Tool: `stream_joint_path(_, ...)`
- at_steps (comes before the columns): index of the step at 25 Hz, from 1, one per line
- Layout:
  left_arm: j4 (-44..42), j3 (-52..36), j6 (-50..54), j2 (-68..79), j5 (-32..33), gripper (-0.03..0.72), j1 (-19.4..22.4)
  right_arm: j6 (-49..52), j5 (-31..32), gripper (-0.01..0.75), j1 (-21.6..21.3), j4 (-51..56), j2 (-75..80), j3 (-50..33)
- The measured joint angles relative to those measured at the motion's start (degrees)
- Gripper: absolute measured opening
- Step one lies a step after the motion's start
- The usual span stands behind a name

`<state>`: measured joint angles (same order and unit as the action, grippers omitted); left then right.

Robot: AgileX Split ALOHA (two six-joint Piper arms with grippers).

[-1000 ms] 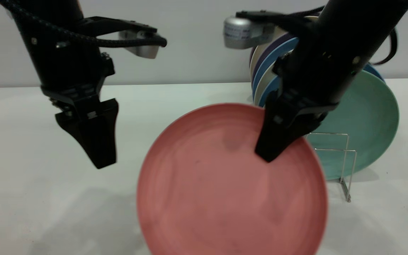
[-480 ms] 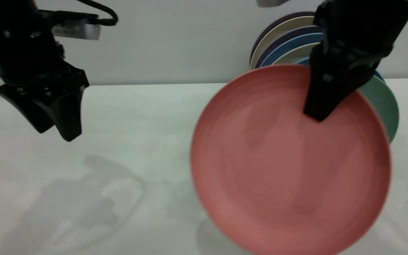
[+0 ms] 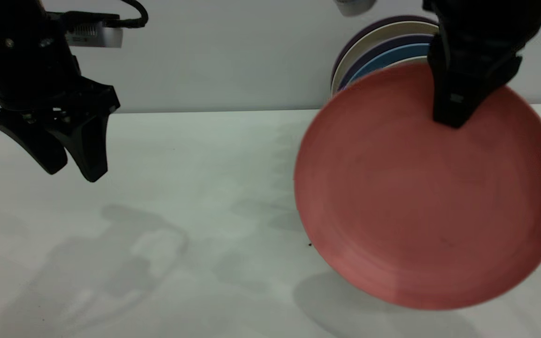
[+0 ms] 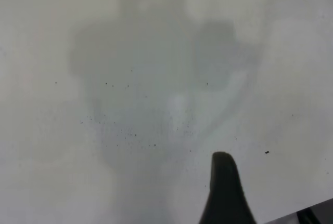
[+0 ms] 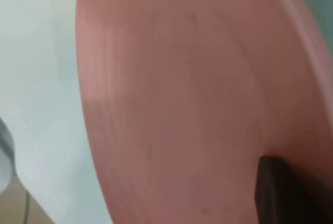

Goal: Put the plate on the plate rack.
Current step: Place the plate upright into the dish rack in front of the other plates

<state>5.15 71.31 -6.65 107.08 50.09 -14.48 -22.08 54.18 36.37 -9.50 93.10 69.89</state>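
Salmon-pink plate (image 3: 428, 197) hangs upright below right hand (image 3: 453, 110) (pinching top rim); left hand (image 3: 71, 164) spread.

The right tool (image 3: 453, 117), clamped on the plate (image 3: 428, 197), now carries it higher and nearer the tabletop's (image 3: 195, 155) right edge, hiding the mint plate and the rack. The left tool (image 3: 71, 164) sits nearer the left edge.

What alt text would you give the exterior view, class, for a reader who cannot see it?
The right gripper holds the pink plate upright by its top rim, above the table and in front of stacked plates. The left gripper hangs empty, open.
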Motion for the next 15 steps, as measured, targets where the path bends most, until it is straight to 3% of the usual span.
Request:
stream_joint_path(10,0.00,0.00,0.18,0.00,-0.11,0.539,0.00,9.43,1.73,0.071,9.26,-16.97,-2.39,0.46)
stream_joint_path(15,0.00,0.00,0.18,0.00,-0.11,0.539,0.00,12.12,1.78,0.071,9.98,-22.85,-2.39,0.46)
